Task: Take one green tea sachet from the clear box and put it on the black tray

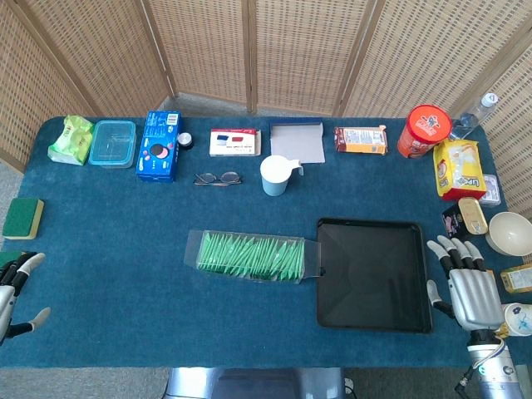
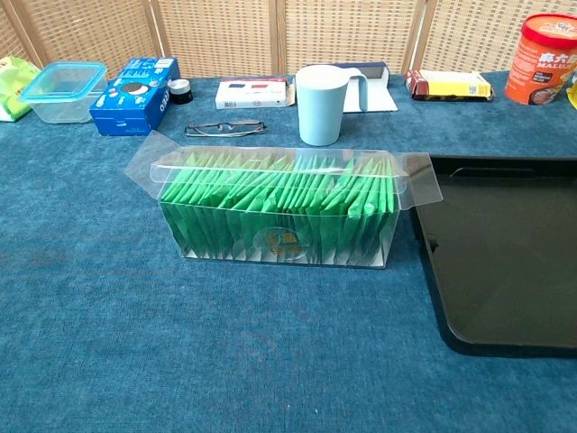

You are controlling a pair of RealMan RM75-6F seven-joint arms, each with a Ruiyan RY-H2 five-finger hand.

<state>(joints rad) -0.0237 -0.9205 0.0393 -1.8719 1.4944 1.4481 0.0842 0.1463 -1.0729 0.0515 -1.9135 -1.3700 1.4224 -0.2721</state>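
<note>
While idle, sachets (image 1: 249, 255) well left of right hand (image 1: 468, 288)

clear box (image 1: 253, 257): lying mid-table, packed with green tea sachets (image 1: 249, 254), flaps open at both ends
black tray (image 1: 372, 274): just right of the box, nothing on it
right hand (image 1: 470, 287): flat beside the tray's right edge, fingers apart, holding nothing
left hand (image 1: 15, 291): down at the left table edge (only partly in frame), fingers spread
cup (image 1: 277, 175): light blue, behind the box
glasses (image 1: 218, 178): left of the cup
</note>
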